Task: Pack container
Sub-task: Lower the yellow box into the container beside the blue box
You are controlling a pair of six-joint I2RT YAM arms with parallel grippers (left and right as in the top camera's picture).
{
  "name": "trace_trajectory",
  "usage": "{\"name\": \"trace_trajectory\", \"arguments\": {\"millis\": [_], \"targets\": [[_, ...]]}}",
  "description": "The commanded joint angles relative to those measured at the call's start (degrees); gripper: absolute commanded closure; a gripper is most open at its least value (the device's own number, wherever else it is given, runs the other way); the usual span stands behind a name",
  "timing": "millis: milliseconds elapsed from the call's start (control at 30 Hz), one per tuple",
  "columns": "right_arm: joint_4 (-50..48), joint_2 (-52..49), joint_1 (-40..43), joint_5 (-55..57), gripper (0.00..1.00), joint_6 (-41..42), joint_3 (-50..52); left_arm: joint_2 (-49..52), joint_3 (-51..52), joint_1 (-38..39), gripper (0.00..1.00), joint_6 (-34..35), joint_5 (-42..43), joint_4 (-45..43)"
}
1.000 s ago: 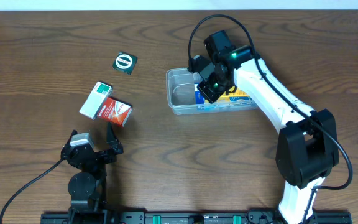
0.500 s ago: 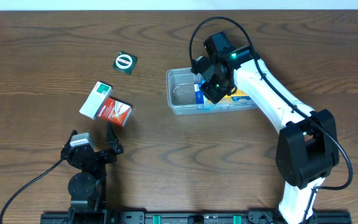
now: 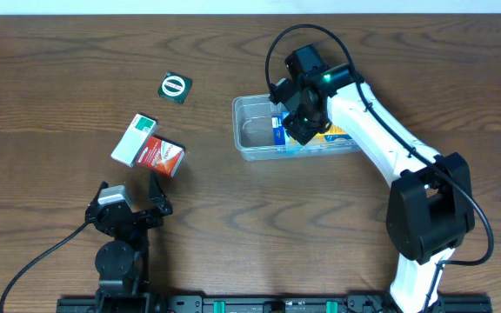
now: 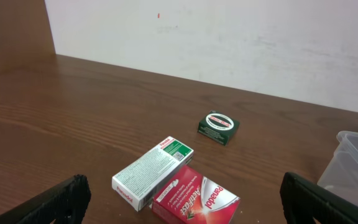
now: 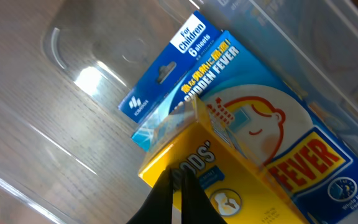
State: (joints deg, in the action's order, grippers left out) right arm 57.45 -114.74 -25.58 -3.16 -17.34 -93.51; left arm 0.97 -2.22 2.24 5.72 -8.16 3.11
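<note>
Left tool [image 3: 130, 188] is nearest, low at the front of the bench [image 3: 50, 52]. Jaws are spread as wide as they go and hold nothing. It looks parked out of the other arm's way, facing the loose boxes.

Just beyond it is the red box [image 3: 160, 156], flat on the bench and touching the white-and-green box [image 3: 134, 139] beside it. Both are inside the left arm's side, probably left there for that arm to pick up.

Further back and to the right is the container [image 3: 252, 132], on the bench about mid-depth. Its left end is bare. At the right end a blue fever-patch box [image 5: 278, 143] lies flat on the floor, with a yellow box [image 5: 229, 199] on top of it. Stacking them flat at one end likely saves room for the rest.

Right tool [image 5: 180, 180] is down inside the container over that stack. Its jaws are pinched together and the tips are at the yellow box's edge. Can't tell if they nip a flap or just press on it; looks like seating or nudging it.

Farthest is the dark green square box [image 3: 175, 87], alone and well apart from the container.

Judgement: packing is part done, with three boxes not yet in.
</note>
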Motion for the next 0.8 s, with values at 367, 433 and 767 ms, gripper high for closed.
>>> {"name": "trace_trajectory", "arguments": {"millis": [367, 433, 767], "targets": [[0.7, -0.8, 1.9, -0.7, 0.97, -3.1, -0.2, 0.1, 1.2, -0.3, 0.02, -0.8, -1.4, 1.9], [0.1, -0.7, 1.5, -1.0, 0.96, -3.1, -0.7, 0.1, 1.2, -0.3, 0.02, -0.8, -1.4, 1.9], [-1.9, -0.7, -0.7, -5.4, 0.93, -4.2, -2.4, 0.1, 1.2, -0.3, 0.02, -0.8, -1.4, 1.9]]}}
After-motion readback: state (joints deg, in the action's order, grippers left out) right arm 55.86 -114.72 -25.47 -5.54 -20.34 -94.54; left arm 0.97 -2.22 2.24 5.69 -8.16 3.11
